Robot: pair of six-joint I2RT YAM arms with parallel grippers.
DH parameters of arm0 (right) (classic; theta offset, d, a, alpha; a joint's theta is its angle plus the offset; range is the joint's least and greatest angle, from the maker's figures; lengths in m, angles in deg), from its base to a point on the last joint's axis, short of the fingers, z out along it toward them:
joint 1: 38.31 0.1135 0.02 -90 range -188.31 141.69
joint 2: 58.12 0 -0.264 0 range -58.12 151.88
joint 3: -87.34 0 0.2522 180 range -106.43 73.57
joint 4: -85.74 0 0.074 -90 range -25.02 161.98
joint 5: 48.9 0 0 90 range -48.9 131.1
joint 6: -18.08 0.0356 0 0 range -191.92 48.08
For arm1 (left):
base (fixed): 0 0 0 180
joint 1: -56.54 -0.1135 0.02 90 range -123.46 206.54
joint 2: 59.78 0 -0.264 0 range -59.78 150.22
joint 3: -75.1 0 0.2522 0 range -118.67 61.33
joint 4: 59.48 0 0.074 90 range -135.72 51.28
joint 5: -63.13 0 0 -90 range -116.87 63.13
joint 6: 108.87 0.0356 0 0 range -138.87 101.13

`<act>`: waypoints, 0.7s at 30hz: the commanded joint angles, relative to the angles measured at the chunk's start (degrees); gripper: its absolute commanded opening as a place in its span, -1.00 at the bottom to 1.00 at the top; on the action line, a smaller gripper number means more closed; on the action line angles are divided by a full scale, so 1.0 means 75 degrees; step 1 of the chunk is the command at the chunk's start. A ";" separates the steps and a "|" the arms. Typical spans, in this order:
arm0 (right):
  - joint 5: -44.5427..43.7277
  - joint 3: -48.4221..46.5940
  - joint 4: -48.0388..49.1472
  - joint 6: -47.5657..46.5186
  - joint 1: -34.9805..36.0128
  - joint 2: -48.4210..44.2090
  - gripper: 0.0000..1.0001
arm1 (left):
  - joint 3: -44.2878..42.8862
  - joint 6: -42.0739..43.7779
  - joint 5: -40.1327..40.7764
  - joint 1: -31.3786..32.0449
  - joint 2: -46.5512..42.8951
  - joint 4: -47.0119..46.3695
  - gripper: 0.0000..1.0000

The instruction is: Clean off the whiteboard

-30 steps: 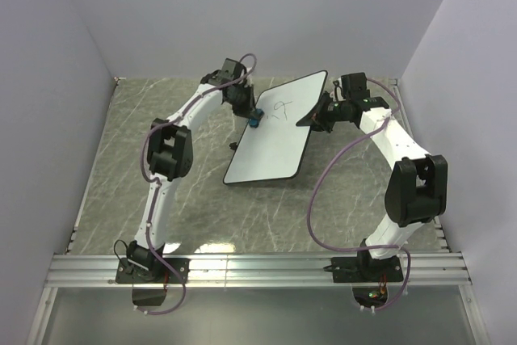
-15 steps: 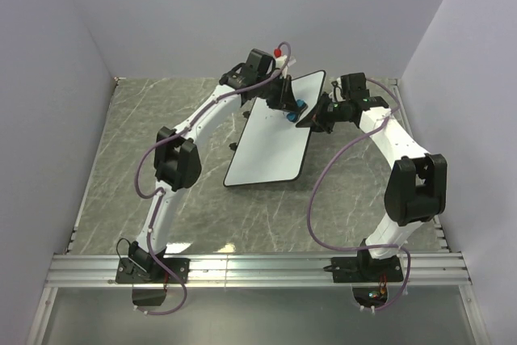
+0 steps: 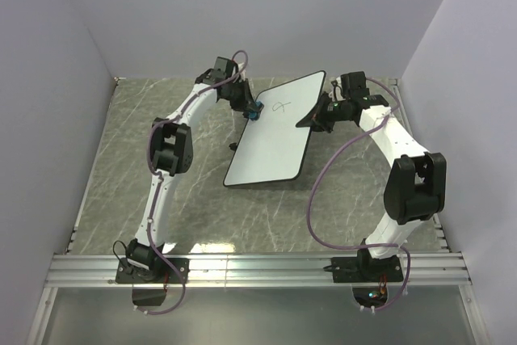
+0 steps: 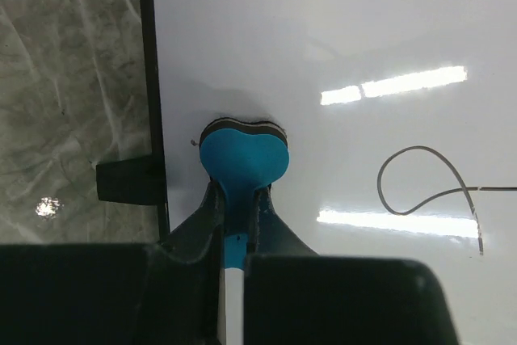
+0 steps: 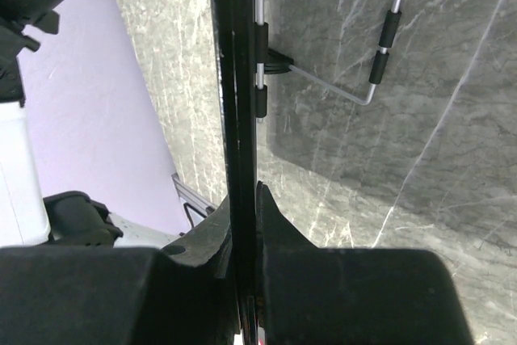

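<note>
**Around the work area**

A grey-green marbled desk point(image 3: 121, 143) fills the middle of the top view. Pale lilac walls point(image 3: 266, 6) close it in at left, back and right. A ribbed aluminium rail point(image 3: 258, 268) runs across the bottom of the frame. A small blue eraser point(image 4: 242, 163), backed by a dark felt layer, sits at centre of the left wrist view.

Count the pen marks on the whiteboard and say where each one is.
1. A looped scribble lies on the whiteboard's far half, just right of the blue eraser pinched in the left claw. More could hide under the eraser.
</note>
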 commanded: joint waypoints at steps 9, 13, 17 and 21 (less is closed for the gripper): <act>-0.0190 0.0021 -0.1127 -0.1165 0.0148 0.0345 -1.00 | -0.0039 0.0162 -0.0786 0.0909 -0.0632 -0.0640 -0.99; -0.0072 0.0021 -0.1291 -0.1399 0.0195 0.0299 -1.00 | 0.0313 -0.0365 -0.1162 0.1294 -0.1207 -0.1871 -0.99; -0.0072 0.0009 -0.1525 -0.1541 0.0219 0.0264 -1.00 | -0.0341 -0.0308 -0.1302 0.1694 -0.0986 -0.1838 -0.99; -0.0154 0.0056 -0.1619 -0.1599 0.0265 0.0158 -1.00 | -0.0063 -0.0273 -0.1421 0.1893 -0.1032 -0.1954 -0.99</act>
